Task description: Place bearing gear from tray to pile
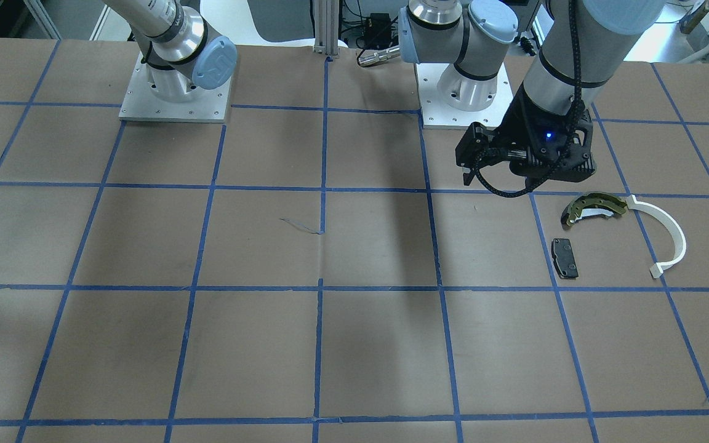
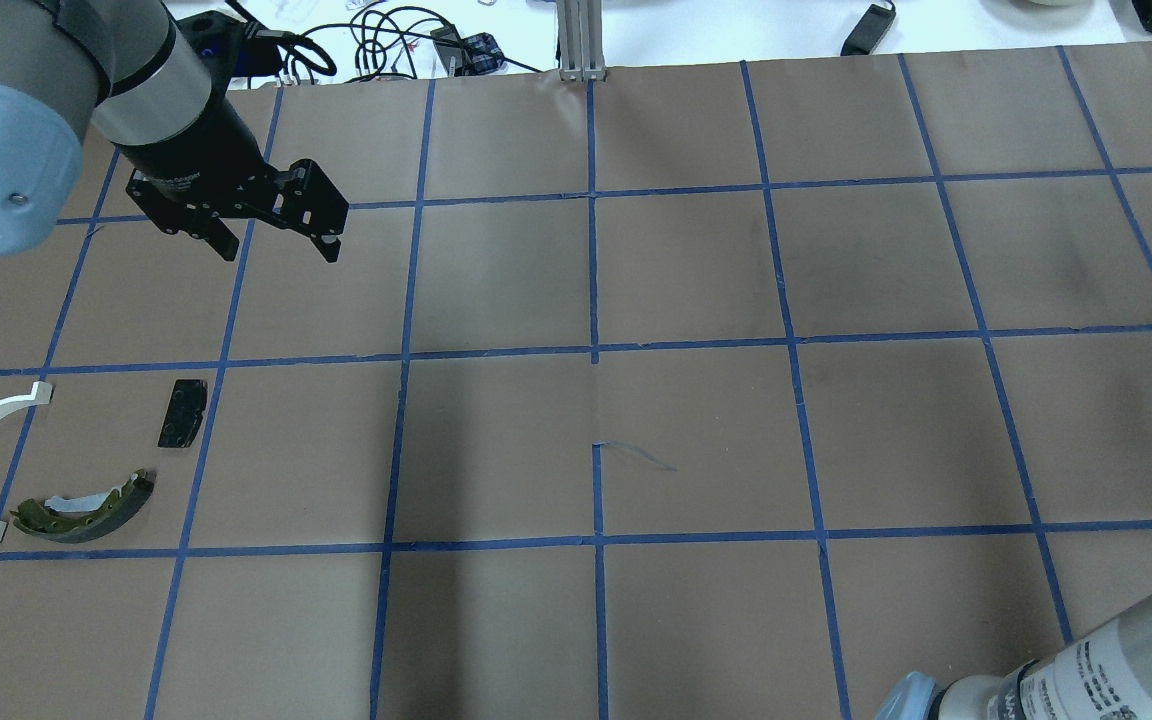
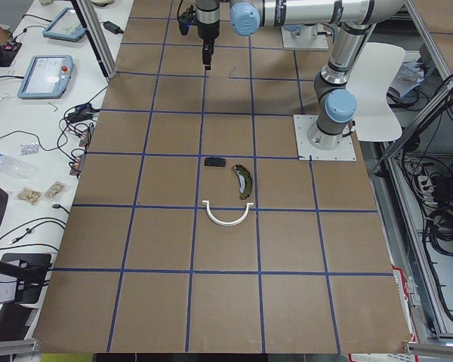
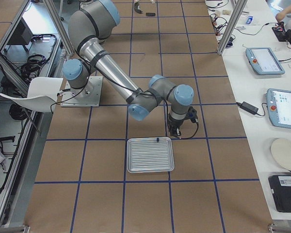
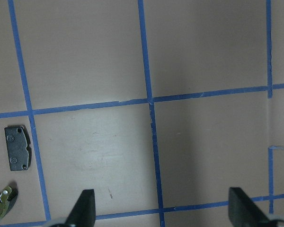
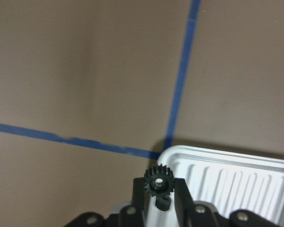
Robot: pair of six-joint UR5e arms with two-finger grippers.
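Only one legible mark is showing: a raised UR logo on the right arm's blue joint cap [image 1: 215, 61]. Small print on the right arm's tube [image 2: 1086, 672] is blurring out, too small to read.

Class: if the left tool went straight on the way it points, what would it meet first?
The left tool would probably meet bare table, near the tape cross; the black pad lies aside.

Brown blue-gridded table [image 2: 696, 430], white chair [image 3: 383, 90]
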